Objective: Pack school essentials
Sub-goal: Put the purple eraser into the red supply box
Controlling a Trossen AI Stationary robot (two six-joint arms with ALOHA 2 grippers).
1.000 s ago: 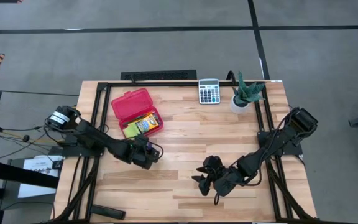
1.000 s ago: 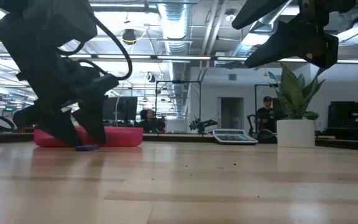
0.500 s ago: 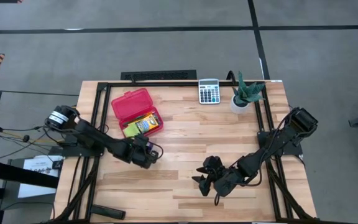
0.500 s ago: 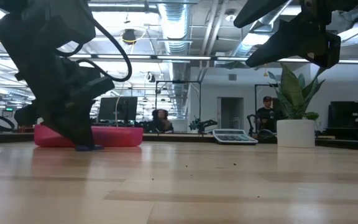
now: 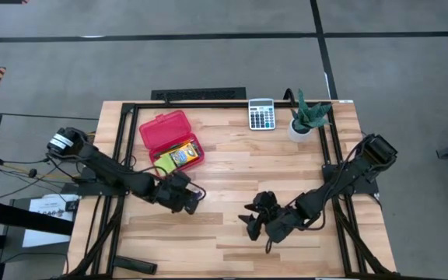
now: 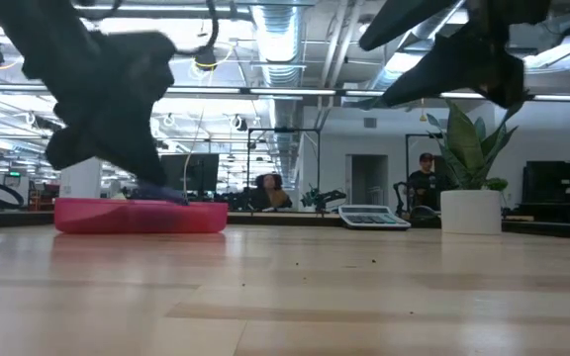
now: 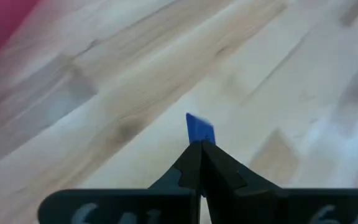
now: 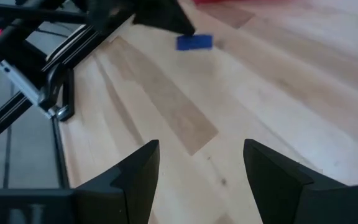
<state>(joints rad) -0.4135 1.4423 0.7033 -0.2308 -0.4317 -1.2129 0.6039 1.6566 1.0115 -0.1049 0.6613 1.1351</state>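
Left pincer [image 7: 201, 152]: fingers pressed together on the tiny blue eraser [image 7: 199, 129], a flat rectangular piece of saturated blue that juts out beyond the fingertips. In the low view the eraser [image 6: 161, 194] hangs clear of the worktop [image 5: 278, 167], level with the rim of the red case [image 6: 142, 215]. In the high view the left pincer [image 5: 191, 199] sits just in front of that open red case [image 5: 166, 132], whose lower tray holds the yellow-green crayon box [image 5: 179, 155].

Left arm: reaches low and slantwise from the worktop's left edge towards its middle, wrist tipped downward.

Right pincer [image 8: 201, 165]: the 2 fingers [image 8: 135, 174] stand spread, holding nothing; it hovers above the front of the worktop, well apart from the left pincer, facing it.

Hard to make out: in the high view the eraser is hidden by the left pincer; other contents of the case cannot be told.
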